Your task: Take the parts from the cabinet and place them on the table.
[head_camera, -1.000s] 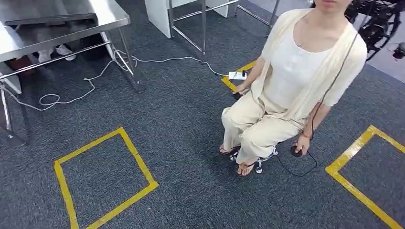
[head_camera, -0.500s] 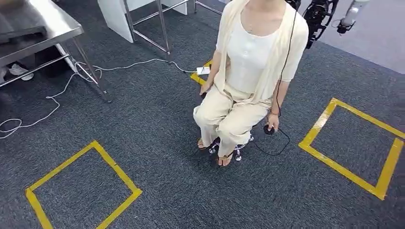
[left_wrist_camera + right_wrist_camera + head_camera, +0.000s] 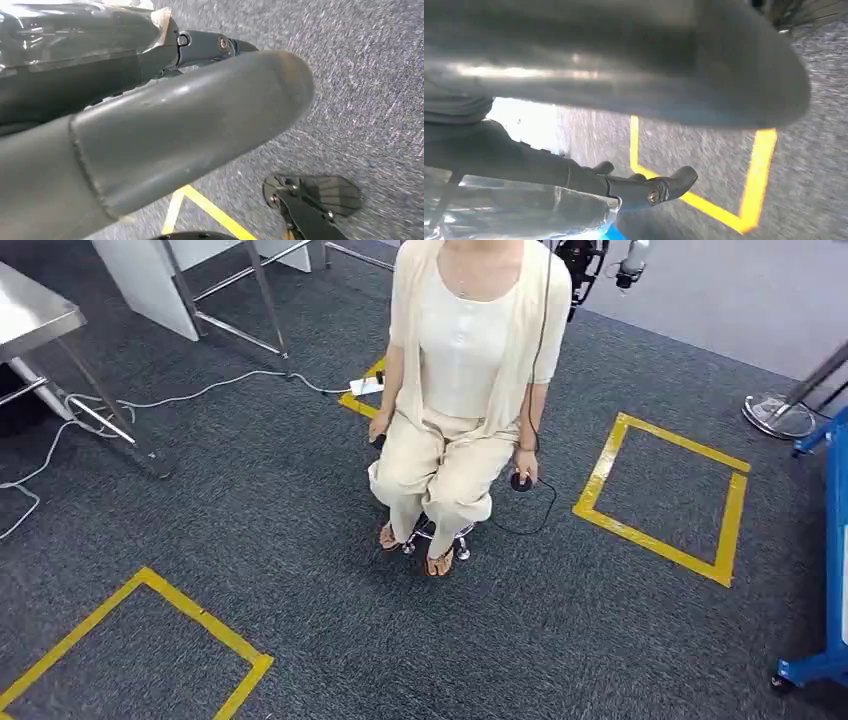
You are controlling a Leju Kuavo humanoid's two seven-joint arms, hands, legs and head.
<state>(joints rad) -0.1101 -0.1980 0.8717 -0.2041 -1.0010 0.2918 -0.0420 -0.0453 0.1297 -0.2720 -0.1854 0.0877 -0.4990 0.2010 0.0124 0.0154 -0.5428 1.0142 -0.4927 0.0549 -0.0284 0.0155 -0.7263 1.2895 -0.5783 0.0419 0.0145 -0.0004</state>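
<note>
In the left wrist view my left hand [image 3: 165, 130] holds a dark part wrapped in glossy clear plastic [image 3: 75, 50] between its thick grey thumb and dark fingers [image 3: 210, 45], above the carpet. In the right wrist view my right hand [image 3: 624, 55] holds another plastic-wrapped part [image 3: 524, 212], with dark fingers [image 3: 649, 190] curled over it. A corner of the steel table [image 3: 30, 315] shows at the far left of the head view. A blue frame on casters [image 3: 835, 540] stands at the right edge.
A person [image 3: 465, 370] sits on a small wheeled stool [image 3: 440, 535] straight ahead, holding a corded controller. Yellow tape squares [image 3: 665, 495] [image 3: 150, 640] mark the grey carpet. White cables [image 3: 200, 390] trail by the table legs. A round stand base [image 3: 780, 415] sits far right.
The camera has swung to the right: the table, person and tape squares slid left in the picture, and the blue frame and stand base came into view.
</note>
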